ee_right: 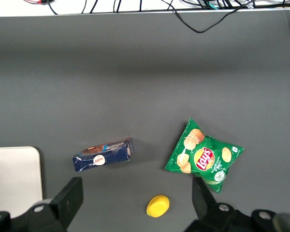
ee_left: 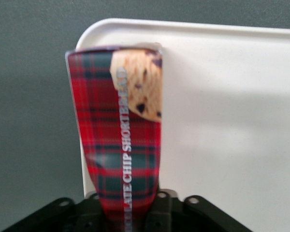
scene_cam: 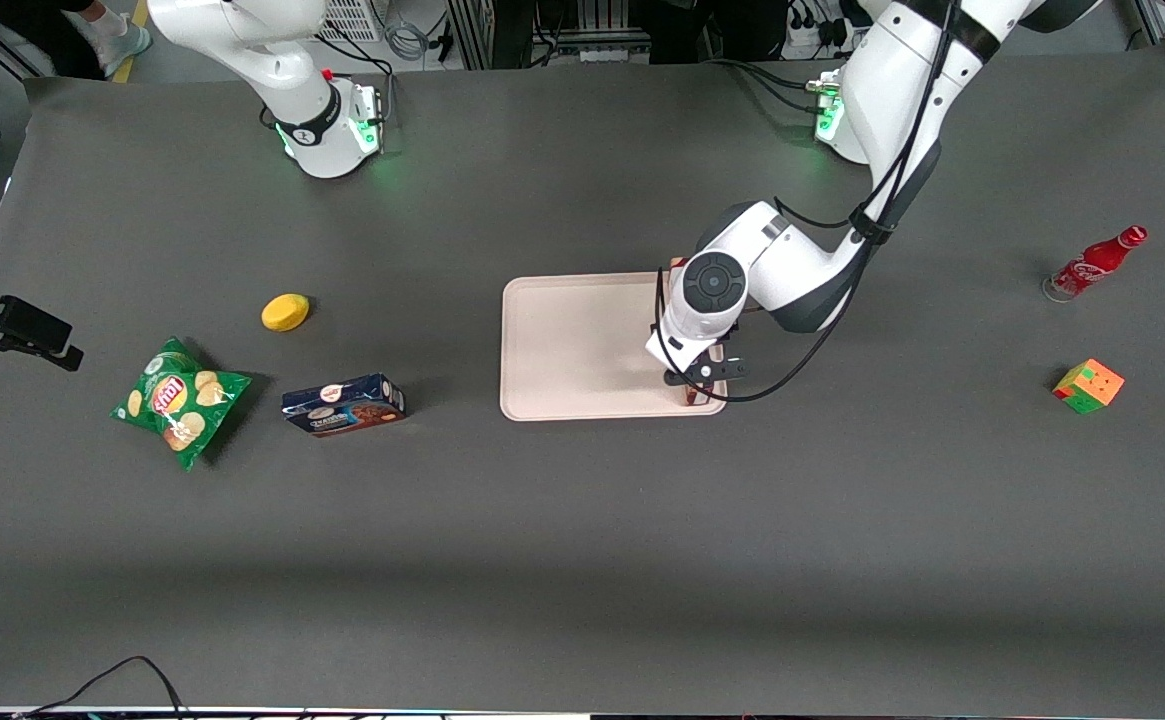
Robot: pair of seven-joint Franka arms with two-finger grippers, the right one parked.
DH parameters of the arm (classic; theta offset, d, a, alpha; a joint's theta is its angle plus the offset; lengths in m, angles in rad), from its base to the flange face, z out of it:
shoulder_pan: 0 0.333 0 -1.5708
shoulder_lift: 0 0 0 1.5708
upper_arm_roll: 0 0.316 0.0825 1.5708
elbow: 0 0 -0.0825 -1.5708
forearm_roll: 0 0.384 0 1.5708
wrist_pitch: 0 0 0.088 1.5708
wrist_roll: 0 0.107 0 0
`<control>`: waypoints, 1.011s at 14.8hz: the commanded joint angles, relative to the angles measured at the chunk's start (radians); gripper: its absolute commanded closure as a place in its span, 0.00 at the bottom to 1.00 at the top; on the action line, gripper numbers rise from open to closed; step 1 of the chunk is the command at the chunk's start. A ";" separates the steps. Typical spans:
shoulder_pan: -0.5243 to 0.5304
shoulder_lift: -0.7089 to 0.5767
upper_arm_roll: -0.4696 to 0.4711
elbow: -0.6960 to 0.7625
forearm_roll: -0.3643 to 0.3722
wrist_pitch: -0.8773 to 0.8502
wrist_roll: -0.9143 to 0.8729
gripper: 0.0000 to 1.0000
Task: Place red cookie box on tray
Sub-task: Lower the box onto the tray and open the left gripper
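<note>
My left gripper [scene_cam: 699, 384] hangs over the middle of the tray's [scene_cam: 562, 340] short edge at the working arm's end. It is shut on the red cookie box [ee_left: 121, 130], a long red plaid carton with a cookie picture. In the left wrist view the box reaches from the gripper [ee_left: 128, 212] out over the tray's rounded corner [ee_left: 222, 121], one long edge lying along the tray's rim. I cannot tell whether the box touches the tray. In the front view the arm hides nearly all of the box; only a red sliver [scene_cam: 690, 397] shows at each end.
Toward the parked arm's end lie a dark blue cookie box [scene_cam: 343, 404], a green chips bag [scene_cam: 179, 399] and a yellow round thing [scene_cam: 285, 312]. Toward the working arm's end stand a red bottle [scene_cam: 1094, 263] and a colour cube [scene_cam: 1088, 386].
</note>
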 commanded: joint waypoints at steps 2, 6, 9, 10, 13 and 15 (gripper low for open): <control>-0.005 0.005 0.000 0.007 0.017 0.003 -0.022 0.00; 0.001 -0.022 -0.001 0.109 0.017 -0.109 -0.011 0.00; 0.001 -0.070 -0.007 0.233 0.015 -0.314 0.032 0.00; 0.004 -0.102 -0.009 0.253 0.014 -0.353 0.056 0.00; 0.016 -0.217 0.003 0.266 0.005 -0.430 0.130 0.00; 0.052 -0.309 0.022 0.263 0.002 -0.494 0.255 0.00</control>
